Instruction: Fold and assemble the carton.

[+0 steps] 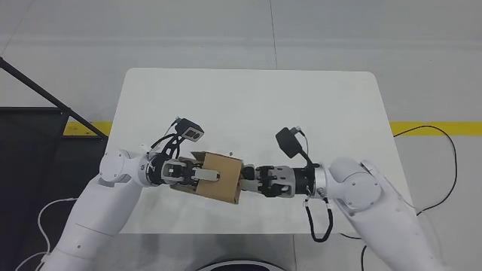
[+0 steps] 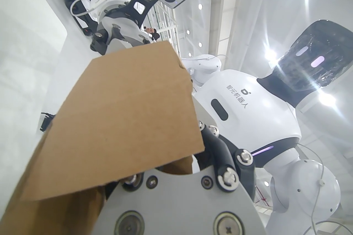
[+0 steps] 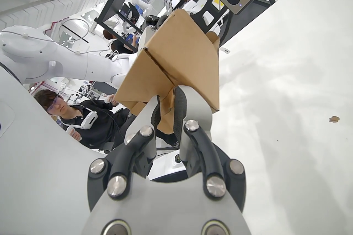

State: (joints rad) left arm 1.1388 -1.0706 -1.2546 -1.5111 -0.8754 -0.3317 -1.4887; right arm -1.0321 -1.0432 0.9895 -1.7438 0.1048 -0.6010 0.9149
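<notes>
A brown cardboard carton (image 1: 217, 178) is held between both grippers, high above the front part of the white table (image 1: 301, 105). My left gripper (image 1: 197, 174) is at the carton's left end, shut on its wall, with one pale finger lying along the top face. In the left wrist view a broad flap of the carton (image 2: 124, 123) covers the fingertips. My right gripper (image 3: 172, 98) is at the other end, shut on a crumpled flap edge of the carton (image 3: 179, 54). It also shows in the top view as my right gripper (image 1: 247, 179).
A small cardboard scrap (image 3: 334, 118) lies on the table top (image 3: 275, 68). A black frame (image 1: 30, 83) stands off the table's left side. The back half of the table is bare. The carton hangs close to the table's front edge.
</notes>
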